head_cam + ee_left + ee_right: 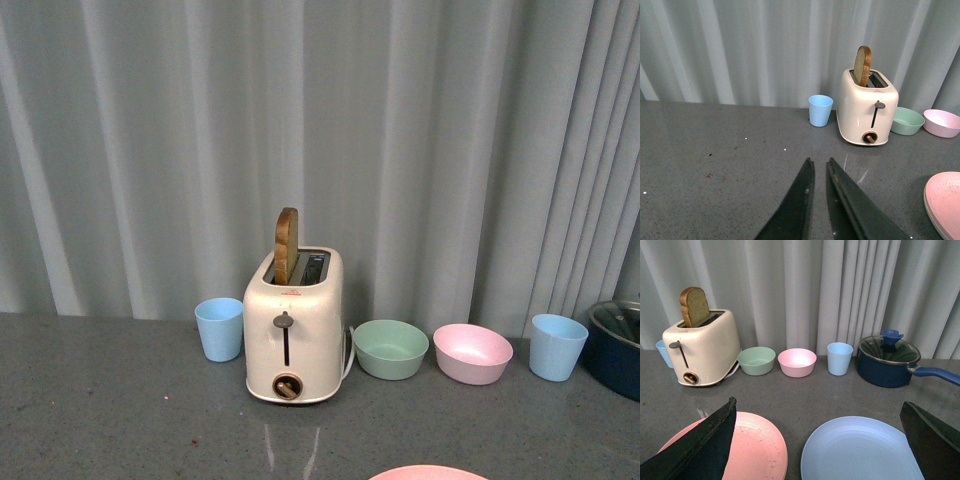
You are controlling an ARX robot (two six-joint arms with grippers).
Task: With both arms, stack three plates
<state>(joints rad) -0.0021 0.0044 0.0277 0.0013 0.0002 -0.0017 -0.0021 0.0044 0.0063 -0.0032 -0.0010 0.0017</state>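
The left gripper (819,161) hangs over the grey table (715,150), its fingers almost pressed together on nothing. The front view catches only a sliver of the pink plate (428,472), nearer than the toaster (294,325). The right wrist view shows far more of it, lying flat just beside the light blue plate (860,452), under the right gripper (817,405) with its fingers spread wide.

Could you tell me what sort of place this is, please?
Likely a mock kitchen set up for robot trials, not a real one: a toaster holding a slice of bread and a lidded blue pot stand on a grey tabletop, with a plain grey curtain behind.
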